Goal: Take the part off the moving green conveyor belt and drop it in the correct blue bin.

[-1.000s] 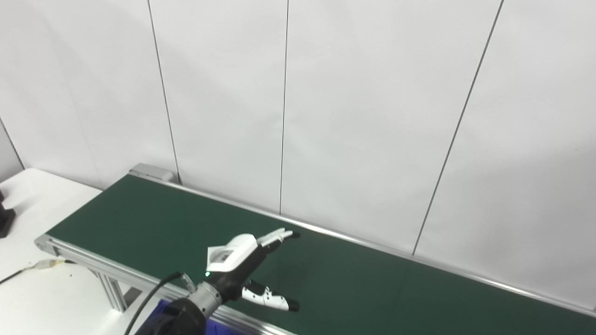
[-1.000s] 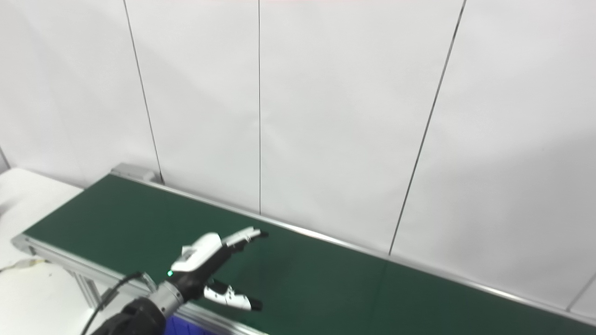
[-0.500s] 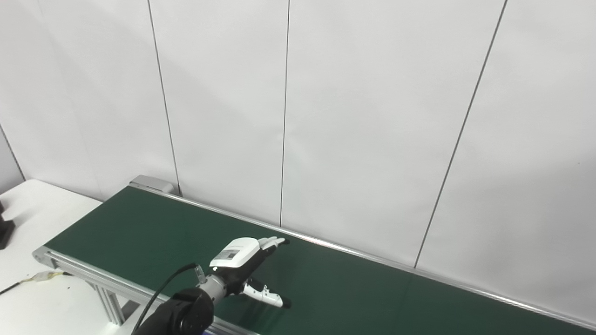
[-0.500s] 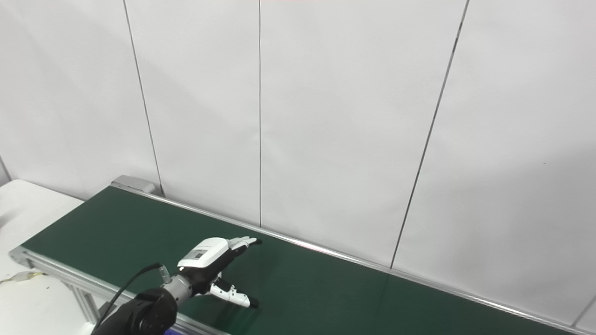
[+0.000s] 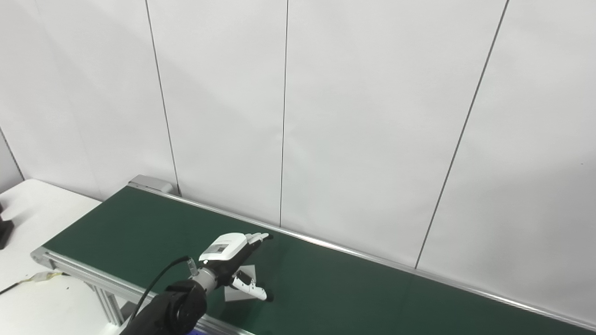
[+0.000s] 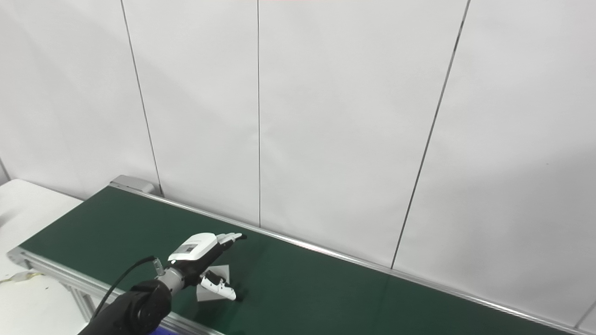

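Left hand is seen above the green conveyor belt, fingers and thumb spread apart, nothing held. A flat grey part lies on the belt just under the thumb; contact cannot be told.
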Tool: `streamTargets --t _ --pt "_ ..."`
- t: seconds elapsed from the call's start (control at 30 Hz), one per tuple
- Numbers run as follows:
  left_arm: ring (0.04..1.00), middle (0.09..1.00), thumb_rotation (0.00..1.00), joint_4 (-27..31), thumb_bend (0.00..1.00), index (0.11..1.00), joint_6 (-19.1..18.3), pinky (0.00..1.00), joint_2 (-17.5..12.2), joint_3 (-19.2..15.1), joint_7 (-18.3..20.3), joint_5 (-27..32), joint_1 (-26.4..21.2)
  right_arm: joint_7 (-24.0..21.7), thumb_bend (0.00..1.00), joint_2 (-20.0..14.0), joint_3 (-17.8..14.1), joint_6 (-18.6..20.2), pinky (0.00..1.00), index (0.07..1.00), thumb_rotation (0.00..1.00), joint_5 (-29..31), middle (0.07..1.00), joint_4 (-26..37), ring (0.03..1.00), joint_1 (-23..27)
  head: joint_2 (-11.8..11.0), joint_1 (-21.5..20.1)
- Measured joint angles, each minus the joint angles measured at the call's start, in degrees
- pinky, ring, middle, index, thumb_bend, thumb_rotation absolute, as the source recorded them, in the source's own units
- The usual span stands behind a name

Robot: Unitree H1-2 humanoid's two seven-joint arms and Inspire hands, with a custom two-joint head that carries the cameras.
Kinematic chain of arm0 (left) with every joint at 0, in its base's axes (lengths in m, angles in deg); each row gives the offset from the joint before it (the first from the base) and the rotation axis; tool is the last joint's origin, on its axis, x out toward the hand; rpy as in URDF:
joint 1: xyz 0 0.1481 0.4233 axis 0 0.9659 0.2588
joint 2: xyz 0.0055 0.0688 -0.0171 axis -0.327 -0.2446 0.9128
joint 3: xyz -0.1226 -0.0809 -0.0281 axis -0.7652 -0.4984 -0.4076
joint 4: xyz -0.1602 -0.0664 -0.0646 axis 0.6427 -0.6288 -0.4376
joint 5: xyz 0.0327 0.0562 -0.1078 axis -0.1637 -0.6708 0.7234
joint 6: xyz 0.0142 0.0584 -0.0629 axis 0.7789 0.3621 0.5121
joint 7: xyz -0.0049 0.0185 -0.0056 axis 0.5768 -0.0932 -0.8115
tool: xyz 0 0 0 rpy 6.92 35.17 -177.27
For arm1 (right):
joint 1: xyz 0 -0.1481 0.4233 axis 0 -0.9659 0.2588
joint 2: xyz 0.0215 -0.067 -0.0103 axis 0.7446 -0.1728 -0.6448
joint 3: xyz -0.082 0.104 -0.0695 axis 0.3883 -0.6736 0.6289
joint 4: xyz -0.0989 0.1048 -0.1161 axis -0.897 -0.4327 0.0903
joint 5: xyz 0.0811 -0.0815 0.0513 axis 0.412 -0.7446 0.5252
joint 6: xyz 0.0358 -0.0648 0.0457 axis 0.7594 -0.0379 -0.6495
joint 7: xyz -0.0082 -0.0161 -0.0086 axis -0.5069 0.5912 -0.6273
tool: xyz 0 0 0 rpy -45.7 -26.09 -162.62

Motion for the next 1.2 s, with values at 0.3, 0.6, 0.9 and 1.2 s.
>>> streamTargets --t 0.3,0.6,0.9,1.2 --pt "0.964 0.972 0.23 -2.35 0.87 0.951 -1.78 0.96 -1.34 1.26 -0.1 -0.03 -0.23 0.0 0.84 -0.12 -0.01 -0.1 0.72 0.844 0.0 -0.03 0.848 -0.08 0.811 -0.01 0.09 -0.09" --pt "0.95 0.974 0.23 -6.85 0.88 0.962 -3.1 0.96 -0.77 3.32 -1.67 0.73 -0.72 0.04 0.85 -0.17 0.03 -0.11 0.72 0.834 0.0 -0.7 0.834 0.65 0.803 -0.54 1.93 -3.52" --pt "0.931 0.969 0.28 -7.32 0.9 0.962 -3.09 0.91 1.03 4.59 -2.22 3.09 -0.81 -0.02 0.81 0.65 0.21 -0.09 0.69 0.809 0.0 -0.3 0.828 2.98 0.794 -1.8 4.3 -7.9" --pt "0.902 0.914 0.27 -8.49 0.85 0.909 -0.62 0.85 3.0 4.65 -6.01 6.25 -0.83 -0.21 0.82 0.94 0.58 0.32 0.68 0.799 0.09 0.44 0.817 6.29 0.779 -2.48 5.8 -9.76"
